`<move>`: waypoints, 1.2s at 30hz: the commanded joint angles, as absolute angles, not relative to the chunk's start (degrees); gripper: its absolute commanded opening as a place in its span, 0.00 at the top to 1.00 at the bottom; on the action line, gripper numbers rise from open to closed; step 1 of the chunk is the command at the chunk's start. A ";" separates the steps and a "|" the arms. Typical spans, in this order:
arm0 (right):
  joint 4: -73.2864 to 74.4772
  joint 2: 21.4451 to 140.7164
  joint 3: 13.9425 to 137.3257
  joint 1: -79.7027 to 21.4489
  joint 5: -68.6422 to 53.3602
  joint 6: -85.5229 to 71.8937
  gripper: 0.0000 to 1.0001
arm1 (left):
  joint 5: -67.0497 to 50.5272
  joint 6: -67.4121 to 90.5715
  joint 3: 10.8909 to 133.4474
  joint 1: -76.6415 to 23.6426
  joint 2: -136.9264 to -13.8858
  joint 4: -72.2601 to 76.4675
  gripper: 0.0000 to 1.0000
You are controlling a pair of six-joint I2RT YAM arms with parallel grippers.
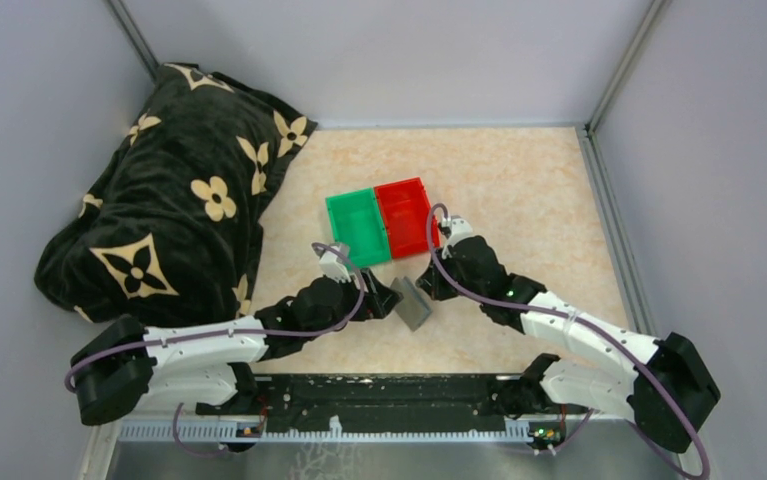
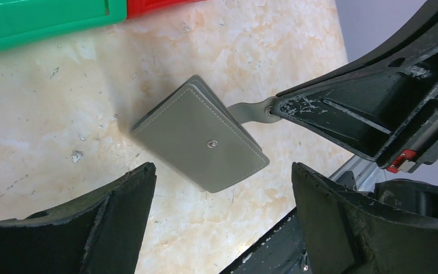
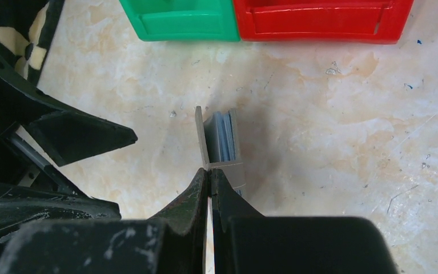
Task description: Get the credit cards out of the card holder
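The card holder (image 1: 412,303) is a small grey wallet, folded shut and held tilted just over the table between the two arms. In the left wrist view its stitched outer cover (image 2: 202,137) faces me, with a snap stud and a thin strap (image 2: 249,110) running to the right. My right gripper (image 3: 209,170) is shut on that strap (image 3: 201,140), fingertips pressed together. Edge-on in the right wrist view, blue-grey layers (image 3: 223,135) show between the covers; no credit cards can be told apart. My left gripper (image 2: 222,167) stands wide open just to the left of the wallet, not touching it.
A green bin (image 1: 357,228) and a red bin (image 1: 404,215) sit side by side just behind the wallet. A black blanket with cream flowers (image 1: 169,210) is heaped at the left. Grey walls close in the table, and a dark rail (image 1: 389,395) runs along its near edge.
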State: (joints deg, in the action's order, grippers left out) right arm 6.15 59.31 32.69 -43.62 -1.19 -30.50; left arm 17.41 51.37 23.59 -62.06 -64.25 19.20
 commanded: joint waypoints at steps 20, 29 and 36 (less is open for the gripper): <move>4.99 55.70 36.55 -43.60 -7.56 -31.38 1.00 | 22.27 54.96 25.83 -62.92 -58.43 7.90 0.06; 3.89 59.55 34.94 -36.05 -4.26 -31.76 1.00 | 21.22 54.34 27.73 -63.37 -62.76 8.27 0.06; 7.88 62.26 35.84 -29.92 1.57 -28.70 1.00 | 20.26 51.60 31.06 -63.38 -67.99 9.98 0.06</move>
State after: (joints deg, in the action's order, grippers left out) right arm 7.79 60.93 34.50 -32.21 -2.44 -30.63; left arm 20.80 53.95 27.42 -63.02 -65.91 8.10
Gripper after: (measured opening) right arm 0.017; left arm 0.940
